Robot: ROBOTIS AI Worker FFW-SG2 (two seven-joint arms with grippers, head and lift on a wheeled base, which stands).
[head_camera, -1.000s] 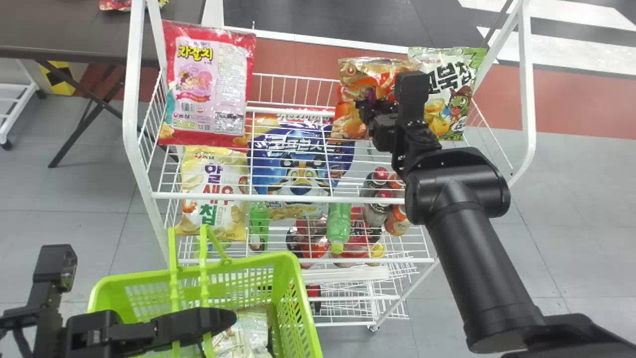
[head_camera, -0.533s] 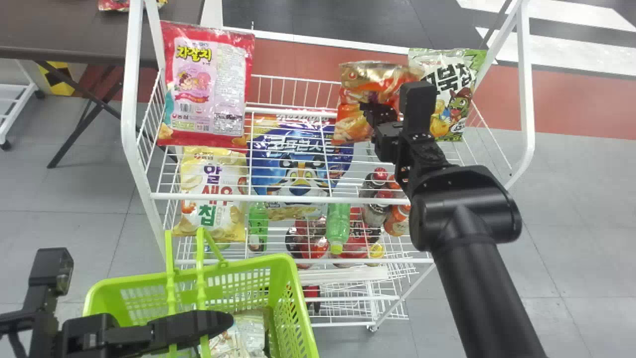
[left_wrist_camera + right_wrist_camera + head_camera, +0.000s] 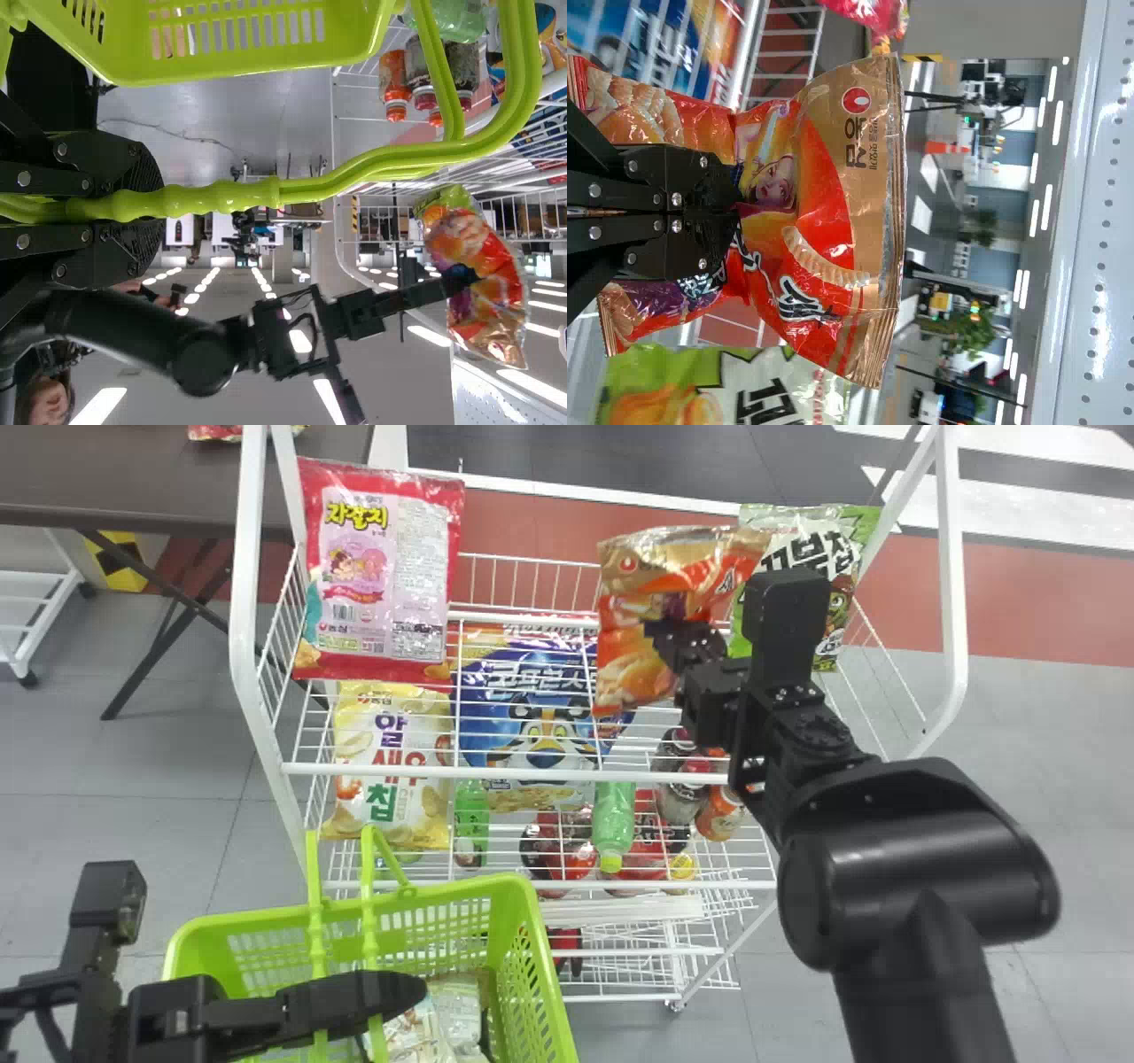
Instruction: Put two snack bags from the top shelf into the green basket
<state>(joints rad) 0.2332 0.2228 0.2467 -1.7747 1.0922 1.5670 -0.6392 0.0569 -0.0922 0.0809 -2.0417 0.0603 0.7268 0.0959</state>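
Snack bag, crinkled foil, pinched in right hand, left hand clasping tubular handle.

Five large snack bags at one white wire rack, one green basket, at least two green bottles

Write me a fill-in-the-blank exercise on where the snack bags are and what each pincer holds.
1. The right pincer grips an orange snack bag that is not yet ____ the basket.
2. The left pincer holds the handle of that basket, whose colour is ____.
3. The red-and-pink bag is at the robot's ____ end of the top shelf.

Missing words: inside; green; left.
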